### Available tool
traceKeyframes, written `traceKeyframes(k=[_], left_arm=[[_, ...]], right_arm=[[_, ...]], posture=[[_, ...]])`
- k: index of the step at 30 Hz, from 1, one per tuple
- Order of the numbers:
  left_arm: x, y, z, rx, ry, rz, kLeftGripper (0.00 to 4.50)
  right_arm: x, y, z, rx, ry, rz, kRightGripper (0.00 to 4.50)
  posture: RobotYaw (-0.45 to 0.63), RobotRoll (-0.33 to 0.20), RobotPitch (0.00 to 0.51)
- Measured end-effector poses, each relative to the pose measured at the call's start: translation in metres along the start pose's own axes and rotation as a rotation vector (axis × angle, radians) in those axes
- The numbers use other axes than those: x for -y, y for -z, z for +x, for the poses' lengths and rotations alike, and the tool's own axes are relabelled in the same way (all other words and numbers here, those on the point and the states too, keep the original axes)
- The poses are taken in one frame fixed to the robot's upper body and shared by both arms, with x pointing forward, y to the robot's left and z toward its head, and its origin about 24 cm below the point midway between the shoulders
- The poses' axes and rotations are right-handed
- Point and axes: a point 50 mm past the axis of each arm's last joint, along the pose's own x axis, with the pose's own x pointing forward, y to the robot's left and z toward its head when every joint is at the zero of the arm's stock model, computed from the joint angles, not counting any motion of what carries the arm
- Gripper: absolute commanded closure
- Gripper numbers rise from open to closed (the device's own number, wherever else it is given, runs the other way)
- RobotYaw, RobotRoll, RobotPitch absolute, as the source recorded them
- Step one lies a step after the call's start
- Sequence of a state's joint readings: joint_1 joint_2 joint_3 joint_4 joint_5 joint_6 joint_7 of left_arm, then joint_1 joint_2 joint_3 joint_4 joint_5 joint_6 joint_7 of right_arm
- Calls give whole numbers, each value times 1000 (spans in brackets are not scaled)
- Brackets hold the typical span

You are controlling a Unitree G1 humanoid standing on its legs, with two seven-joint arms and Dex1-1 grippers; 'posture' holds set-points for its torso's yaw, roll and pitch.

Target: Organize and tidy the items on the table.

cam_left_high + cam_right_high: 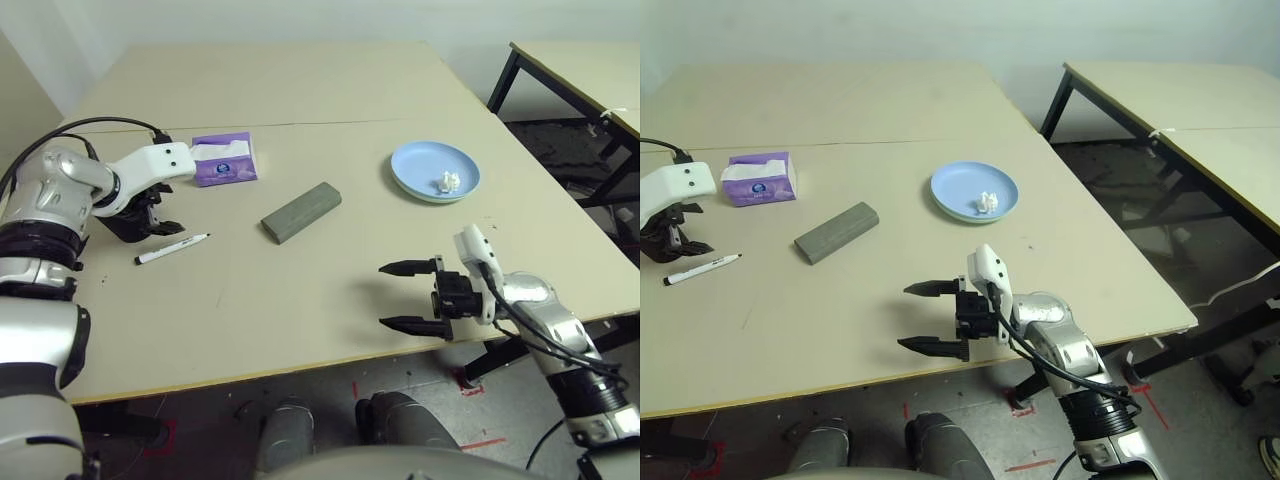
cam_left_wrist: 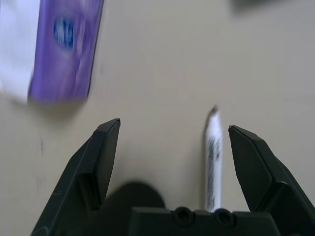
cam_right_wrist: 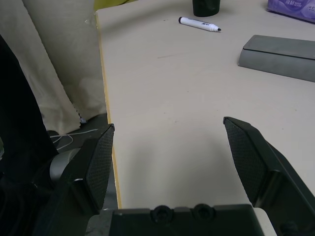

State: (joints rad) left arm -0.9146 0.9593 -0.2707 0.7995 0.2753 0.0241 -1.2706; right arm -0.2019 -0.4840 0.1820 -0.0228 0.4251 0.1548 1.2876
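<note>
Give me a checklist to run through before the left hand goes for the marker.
1. Left hand open: ok.
2. Marker lying between the left hand's fingers as the left wrist view shows them, ready to be gripped: ok, though height above it is hard to judge.
3. Marker put away: not ok, it lies loose on the table.
4. Cup has room inside: cannot tell.
5. Right hand open and holding nothing: ok.
6. Paper ball resting in the blue plate: ok.
</note>
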Motion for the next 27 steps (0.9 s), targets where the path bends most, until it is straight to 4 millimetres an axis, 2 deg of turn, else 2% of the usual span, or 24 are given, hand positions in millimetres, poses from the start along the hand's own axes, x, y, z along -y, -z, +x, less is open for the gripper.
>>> traceKeyframes(k=[5, 16, 27], left_arm=[[5, -3, 3, 18, 43, 17, 33], [20, 29, 7, -180, 148, -29, 33], [13, 13, 13, -176, 168, 103, 33]], right_arm=[[0, 1, 1, 0, -5, 2, 0], [-2, 2, 1, -3, -5, 8, 0], [-3, 3, 2, -8, -11, -5, 0]], posture=[[-42, 0, 62], [-39, 0, 55], [-63, 0, 54]])
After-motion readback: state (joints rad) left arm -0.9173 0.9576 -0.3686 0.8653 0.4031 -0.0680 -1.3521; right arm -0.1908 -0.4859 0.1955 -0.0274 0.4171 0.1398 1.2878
